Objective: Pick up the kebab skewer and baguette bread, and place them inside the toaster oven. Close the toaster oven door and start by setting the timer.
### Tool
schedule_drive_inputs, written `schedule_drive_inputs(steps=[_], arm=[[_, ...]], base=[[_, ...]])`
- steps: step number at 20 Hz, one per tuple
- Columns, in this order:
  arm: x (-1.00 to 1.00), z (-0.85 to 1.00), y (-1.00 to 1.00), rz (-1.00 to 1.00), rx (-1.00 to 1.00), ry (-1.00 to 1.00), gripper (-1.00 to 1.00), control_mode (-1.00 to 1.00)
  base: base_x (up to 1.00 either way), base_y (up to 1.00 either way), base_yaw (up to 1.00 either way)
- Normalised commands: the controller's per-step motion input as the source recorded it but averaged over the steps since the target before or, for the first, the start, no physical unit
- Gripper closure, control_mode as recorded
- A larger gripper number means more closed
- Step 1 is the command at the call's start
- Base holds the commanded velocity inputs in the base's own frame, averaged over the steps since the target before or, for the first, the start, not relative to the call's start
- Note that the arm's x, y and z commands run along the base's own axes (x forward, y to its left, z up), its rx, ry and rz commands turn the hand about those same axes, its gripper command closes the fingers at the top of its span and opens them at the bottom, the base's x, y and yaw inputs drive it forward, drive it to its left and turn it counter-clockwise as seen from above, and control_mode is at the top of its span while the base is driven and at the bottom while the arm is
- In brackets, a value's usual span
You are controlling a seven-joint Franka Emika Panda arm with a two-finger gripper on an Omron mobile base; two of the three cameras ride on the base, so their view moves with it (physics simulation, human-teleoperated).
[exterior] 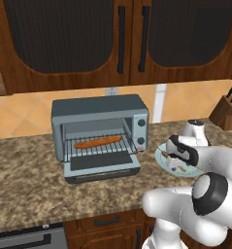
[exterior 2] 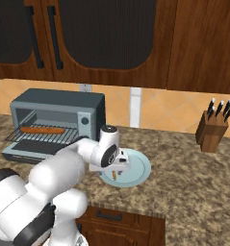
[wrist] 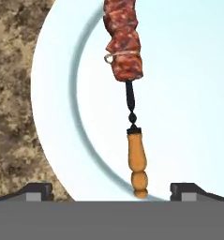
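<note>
The kebab skewer (wrist: 124, 42) lies on a pale blue plate (wrist: 188, 93), its red-brown meat away from me and its wooden handle toward the fingers. My gripper (wrist: 111, 190) hangs low over the plate (exterior 2: 138, 168), open, with one fingertip on each side of the handle and nothing held. The baguette bread (exterior: 98, 142) lies along the wire rack inside the toaster oven (exterior: 100, 109). The toaster oven door (exterior: 103, 165) is folded down flat onto the counter. From the right base view the baguette bread (exterior 2: 42, 129) shows in the toaster oven (exterior 2: 58, 103) left of my arm.
A wooden knife block (exterior 2: 212, 129) stands at the back right of the granite counter. The oven's knob panel (exterior: 141, 131) faces the plate's side. Dark wooden cabinets hang above. The plate (exterior: 158, 155) sits just right of the lowered door.
</note>
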Motion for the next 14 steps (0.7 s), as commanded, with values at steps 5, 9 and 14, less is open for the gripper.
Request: schedule_drive_inputs(steps=[5,9,14], arm=[[0.32,-0.36,-0.16,0.0,0.0,0.06,-1.0,-1.0],[0.42,-0.28,-0.06,0.0,0.0,0.05,-1.0,-1.0],[0.23,-0.34,-0.06,0.0,0.0,0.03,-1.0,-1.0]], base=[[0.0,0.0,0.0],[0.0,0.0,0.0],[0.0,0.0,0.0]])
